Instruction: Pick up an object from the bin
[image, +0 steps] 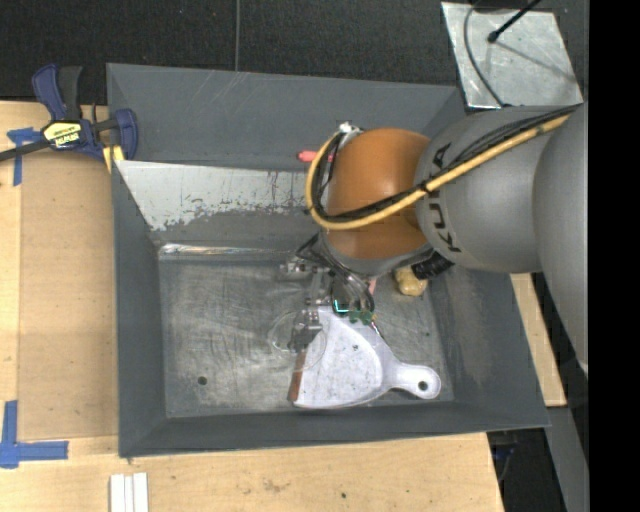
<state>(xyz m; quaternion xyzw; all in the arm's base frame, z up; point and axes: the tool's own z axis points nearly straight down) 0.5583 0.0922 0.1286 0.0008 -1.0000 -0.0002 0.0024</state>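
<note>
My gripper hangs under the orange cover in the middle of the bin, close to the floor. Its two metal fingers stand apart, open, one toward the back and one toward the front, with nothing visible between them. Just in front and to the right lies a flat white paddle-shaped board with a short handle and a hole at its right end. The front finger is at the board's upper left edge. A thin brown stick lies along the board's left side. A small yellowish lump sits to the right, partly under the arm.
The arm and its orange cover hide the bin's back right part. A small red thing shows at the back wall beside the cover. The bin's left half is bare scratched metal floor.
</note>
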